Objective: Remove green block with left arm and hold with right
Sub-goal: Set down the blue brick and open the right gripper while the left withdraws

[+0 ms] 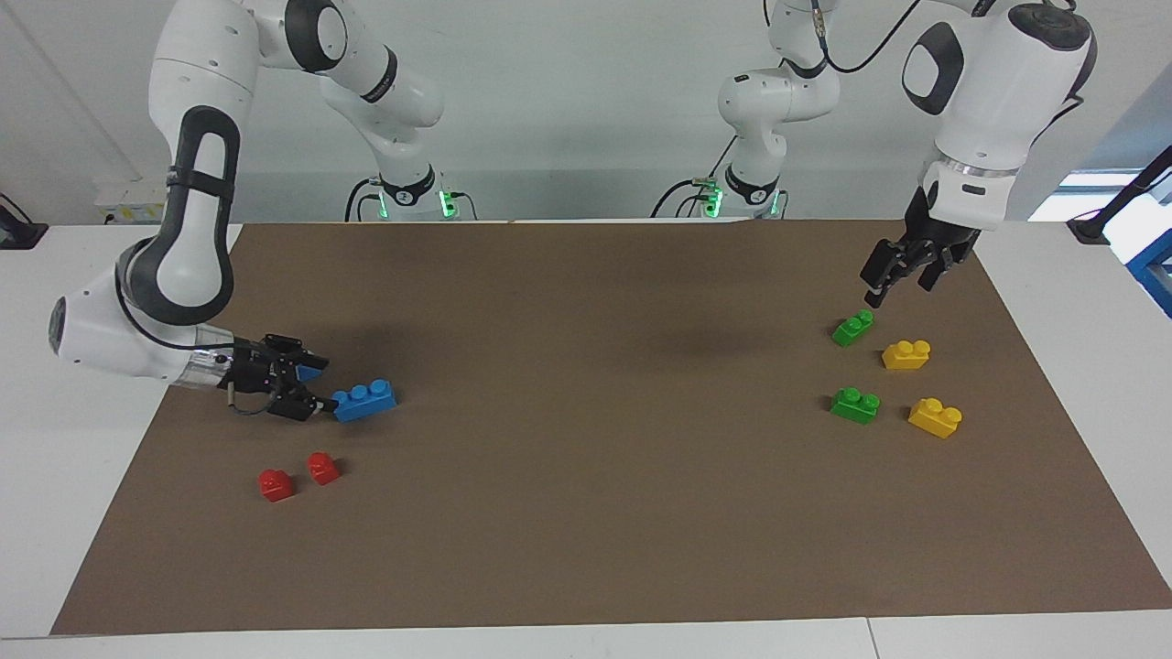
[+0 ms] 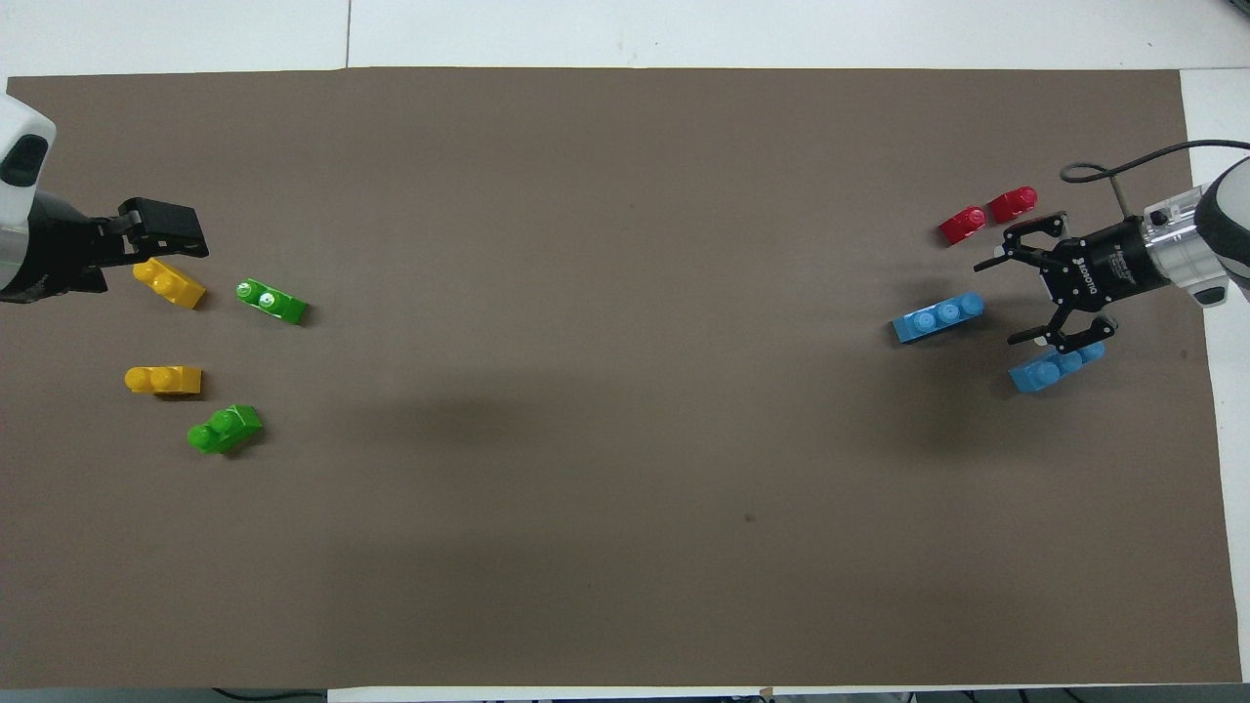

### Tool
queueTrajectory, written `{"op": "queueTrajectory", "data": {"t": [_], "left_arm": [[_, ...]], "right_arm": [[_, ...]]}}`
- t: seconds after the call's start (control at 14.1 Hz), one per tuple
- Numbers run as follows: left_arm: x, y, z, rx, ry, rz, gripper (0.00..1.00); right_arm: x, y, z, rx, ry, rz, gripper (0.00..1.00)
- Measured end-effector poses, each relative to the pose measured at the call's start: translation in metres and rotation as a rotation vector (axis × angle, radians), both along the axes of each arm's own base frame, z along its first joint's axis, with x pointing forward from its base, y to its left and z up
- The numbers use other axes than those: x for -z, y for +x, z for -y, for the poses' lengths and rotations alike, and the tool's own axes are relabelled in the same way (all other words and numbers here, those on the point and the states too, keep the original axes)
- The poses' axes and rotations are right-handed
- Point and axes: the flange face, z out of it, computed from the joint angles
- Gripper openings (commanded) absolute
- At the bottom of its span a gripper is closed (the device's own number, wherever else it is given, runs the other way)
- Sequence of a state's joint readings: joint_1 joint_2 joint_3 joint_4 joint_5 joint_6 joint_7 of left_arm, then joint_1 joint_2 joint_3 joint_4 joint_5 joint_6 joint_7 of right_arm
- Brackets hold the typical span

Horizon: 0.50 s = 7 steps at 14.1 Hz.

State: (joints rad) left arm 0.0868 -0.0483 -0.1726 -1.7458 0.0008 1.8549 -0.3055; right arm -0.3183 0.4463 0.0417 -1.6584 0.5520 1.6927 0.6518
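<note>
The green block (image 1: 852,328) lies on the brown mat at the left arm's end, also in the overhead view (image 2: 225,430). A slimmer green brick (image 1: 855,405) lies farther from the robots (image 2: 271,301). My left gripper (image 1: 902,279) hangs open and empty in the air, high above and beside a yellow brick, not touching it; the overhead view shows it side-on (image 2: 161,229). My right gripper (image 1: 316,389) is open and empty, low over the mat at the right arm's end (image 2: 996,303), between two blue bricks.
Two yellow bricks (image 1: 906,354) (image 1: 935,417) lie beside the green ones. One blue brick (image 1: 364,400) lies just off the right gripper's fingertips; the other (image 2: 1057,366) lies partly under it. Two red bricks (image 1: 276,483) (image 1: 322,468) lie farther from the robots.
</note>
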Motion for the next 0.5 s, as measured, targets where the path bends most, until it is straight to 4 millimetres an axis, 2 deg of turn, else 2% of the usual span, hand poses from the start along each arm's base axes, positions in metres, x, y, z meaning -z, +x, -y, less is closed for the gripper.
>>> {"op": "queueTrajectory", "data": {"t": [0.28,0.5], "left_arm": [[-0.033,-0.02,0.002,0.049,0.016,-0.045,1.0],[-0.059,-0.03,0.001,0.077,0.019,-0.096,1.0]], "right_arm": [[-0.065,0.002,-0.004,-0.004,-0.065,0.057,0.98],[-0.115,0.003,-0.036,-0.058,-0.08,0.126,0.98]]}}
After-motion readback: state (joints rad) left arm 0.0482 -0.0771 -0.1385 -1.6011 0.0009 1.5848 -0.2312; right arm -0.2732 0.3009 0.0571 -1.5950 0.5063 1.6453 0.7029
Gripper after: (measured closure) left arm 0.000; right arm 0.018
